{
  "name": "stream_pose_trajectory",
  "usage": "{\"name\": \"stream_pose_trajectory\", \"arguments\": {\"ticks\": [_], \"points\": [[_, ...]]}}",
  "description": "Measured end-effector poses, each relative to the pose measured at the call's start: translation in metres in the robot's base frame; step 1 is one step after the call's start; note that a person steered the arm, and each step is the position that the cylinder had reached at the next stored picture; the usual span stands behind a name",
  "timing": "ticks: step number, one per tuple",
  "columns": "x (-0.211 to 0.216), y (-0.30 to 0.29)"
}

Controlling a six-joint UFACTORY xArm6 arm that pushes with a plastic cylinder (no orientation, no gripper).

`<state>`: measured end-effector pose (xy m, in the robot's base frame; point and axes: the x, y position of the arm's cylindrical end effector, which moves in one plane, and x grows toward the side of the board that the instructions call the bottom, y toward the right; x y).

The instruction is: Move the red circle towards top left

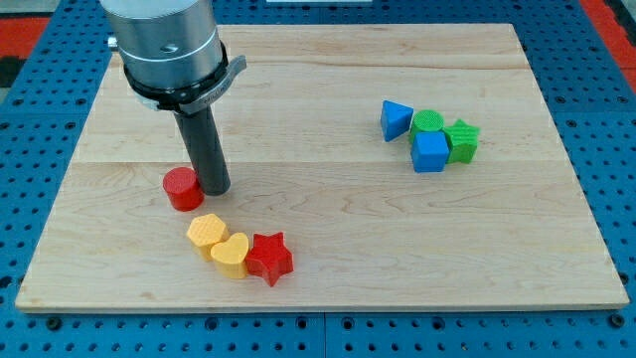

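The red circle point(183, 188) sits on the wooden board point(328, 70) in its left half, and the arm's tip point(215, 189) stands just at that circle's right side, touching or all but touching it; the arm carries only this plain rod, with no jaws to spread or press together. Just below and to the right of the red circle lies a touching row of a yellow hexagon point(207, 233), a yellow heart point(230, 256) and a red star point(269, 258). Well to the right of the red circle and a little higher, a blue triangle point(396, 119), a green circle point(428, 123), a blue cube point(430, 152) and a green star point(462, 140) huddle together.
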<state>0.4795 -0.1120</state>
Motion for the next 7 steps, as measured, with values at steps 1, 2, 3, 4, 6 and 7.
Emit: {"name": "stream_pose_trajectory", "arguments": {"ticks": [1, 2, 3, 4, 6, 7], "points": [[-0.009, 0.016], [0.025, -0.010], [0.042, -0.059], [0.004, -0.050], [-0.013, -0.017], [-0.013, -0.004]]}}
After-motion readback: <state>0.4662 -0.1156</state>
